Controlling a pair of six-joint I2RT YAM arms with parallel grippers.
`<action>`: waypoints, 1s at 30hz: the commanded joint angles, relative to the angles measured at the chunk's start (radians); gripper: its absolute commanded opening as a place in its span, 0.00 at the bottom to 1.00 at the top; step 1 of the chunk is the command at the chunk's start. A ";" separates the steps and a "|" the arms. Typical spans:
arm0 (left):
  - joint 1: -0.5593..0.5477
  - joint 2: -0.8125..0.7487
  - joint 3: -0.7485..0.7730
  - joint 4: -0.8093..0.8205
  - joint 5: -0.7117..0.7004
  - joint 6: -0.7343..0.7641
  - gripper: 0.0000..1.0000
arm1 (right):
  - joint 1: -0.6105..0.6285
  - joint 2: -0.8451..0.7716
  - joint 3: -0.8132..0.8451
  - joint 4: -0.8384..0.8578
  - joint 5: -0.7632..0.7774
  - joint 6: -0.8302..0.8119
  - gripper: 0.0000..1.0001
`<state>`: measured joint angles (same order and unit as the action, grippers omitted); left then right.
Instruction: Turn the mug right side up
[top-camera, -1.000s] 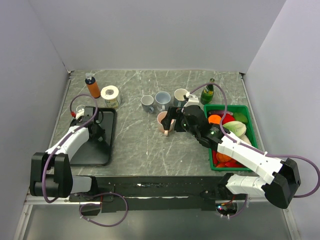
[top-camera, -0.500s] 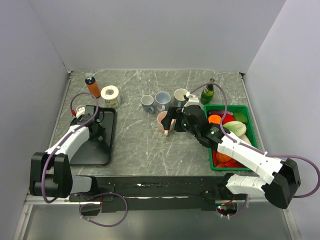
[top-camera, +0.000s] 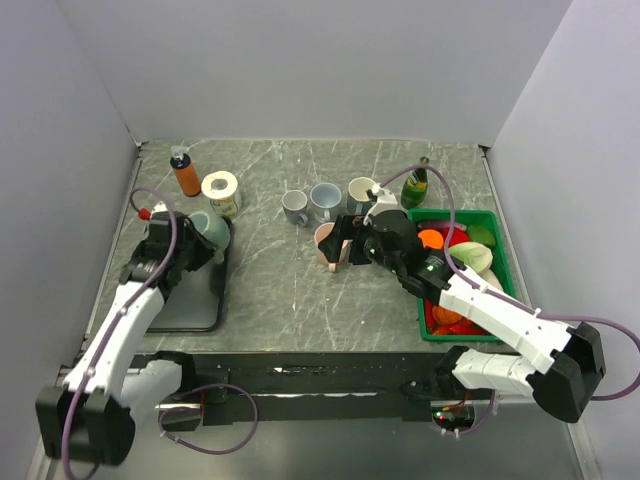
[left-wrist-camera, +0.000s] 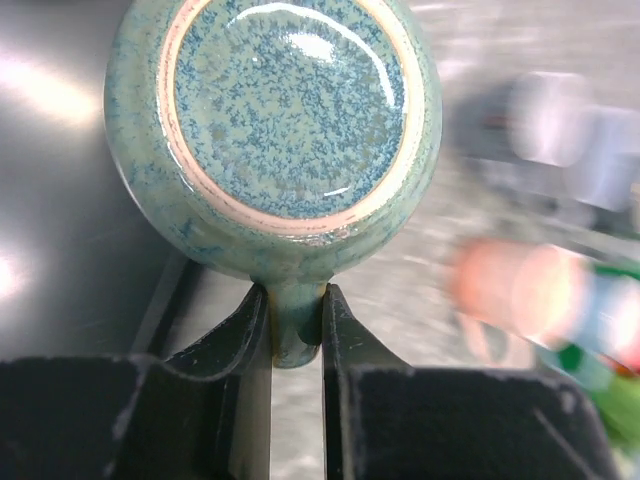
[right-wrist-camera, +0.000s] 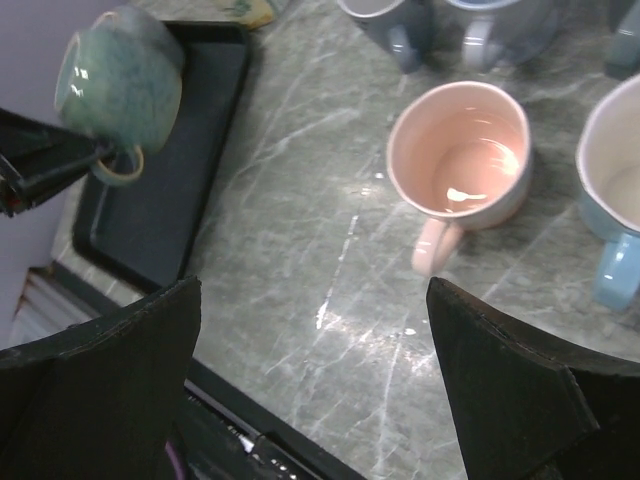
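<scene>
A speckled green mug (top-camera: 207, 230) hangs in the air over the back right corner of the black tray (top-camera: 190, 300). My left gripper (left-wrist-camera: 295, 300) is shut on its handle. The mug's glazed base (left-wrist-camera: 290, 110) faces the left wrist camera. In the right wrist view the mug (right-wrist-camera: 125, 80) is tilted on its side above the tray (right-wrist-camera: 170, 210), handle downward. My right gripper (right-wrist-camera: 312, 290) stands open over bare table, just in front of a pink mug (right-wrist-camera: 460, 165), with nothing between its fingers.
Three upright mugs (top-camera: 324, 200) stand in a row behind the pink mug (top-camera: 327, 240). An orange bottle (top-camera: 185, 172) and a tape roll (top-camera: 221, 190) are at the back left. A green bottle (top-camera: 414, 185) and a green bin (top-camera: 455, 213) of produce are on the right.
My left arm has risen from the tray and carried the green mug up and toward the back right, with its jaws closed on the handle. The right arm has barely moved.
</scene>
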<state>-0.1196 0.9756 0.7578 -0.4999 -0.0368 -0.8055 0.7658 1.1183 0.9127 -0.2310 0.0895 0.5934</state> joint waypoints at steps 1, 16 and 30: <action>-0.003 -0.143 0.083 0.254 0.216 -0.006 0.01 | -0.006 -0.061 -0.003 0.082 -0.083 -0.018 1.00; -0.003 -0.290 0.029 0.677 0.525 -0.245 0.01 | -0.005 -0.071 -0.028 0.226 -0.347 0.032 1.00; -0.026 -0.331 -0.041 0.923 0.627 -0.423 0.01 | -0.006 0.041 -0.026 0.718 -0.658 0.224 1.00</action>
<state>-0.1329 0.6968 0.6910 0.1387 0.5457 -1.1744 0.7650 1.1164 0.8650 0.2401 -0.4526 0.7216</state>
